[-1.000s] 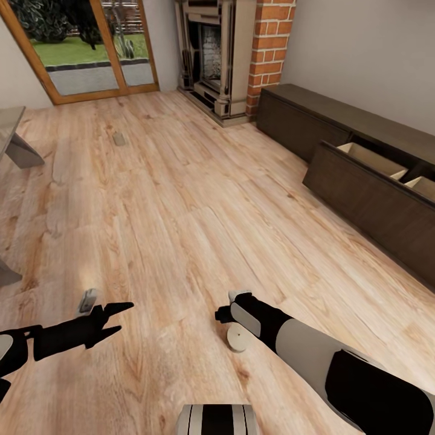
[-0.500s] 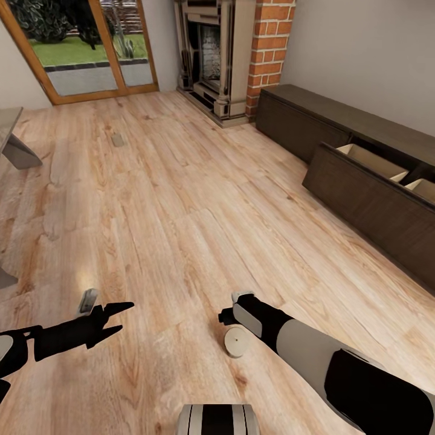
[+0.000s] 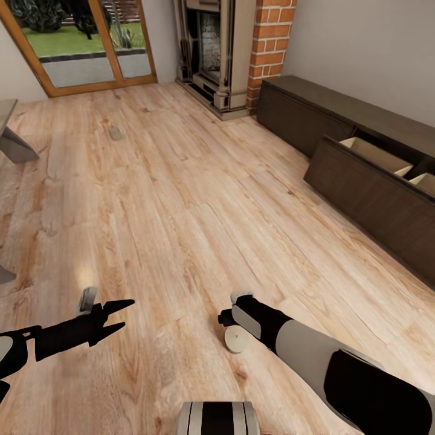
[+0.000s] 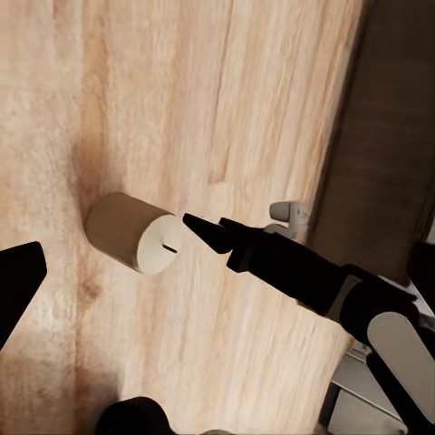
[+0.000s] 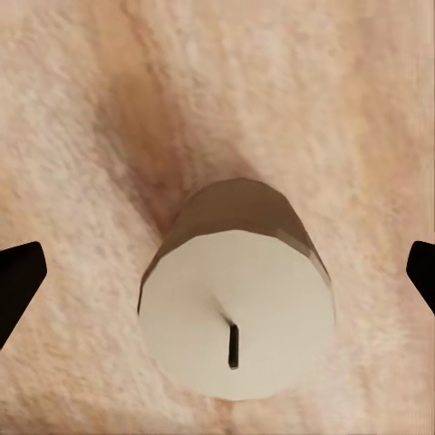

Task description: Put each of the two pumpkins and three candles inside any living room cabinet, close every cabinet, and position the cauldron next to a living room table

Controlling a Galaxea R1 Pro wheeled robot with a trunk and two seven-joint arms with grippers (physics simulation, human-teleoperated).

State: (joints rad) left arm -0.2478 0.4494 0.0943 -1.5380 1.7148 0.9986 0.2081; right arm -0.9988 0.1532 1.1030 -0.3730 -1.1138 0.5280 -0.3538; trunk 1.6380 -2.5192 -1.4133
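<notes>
Head view: candle (image 3: 235, 339) upright on plank floor (image 3: 181, 199), just beside right pincer (image 3: 232, 308); left pincer (image 3: 115, 314) spread open, empty; cabinet (image 3: 374, 199) open at right.
Left wrist view: candle (image 4: 136, 231) beyond spread fingers (image 4: 213, 234).
Right wrist view: candle (image 5: 237, 299) centred between wide-apart fingertips (image 5: 18, 276), ungripped.

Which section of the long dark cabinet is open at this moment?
The nearer section of the cabinet is open: its drawer is slid straight out and pale wood compartments show behind it. The section beside the brick fireplace has its front flush and shut.
</notes>
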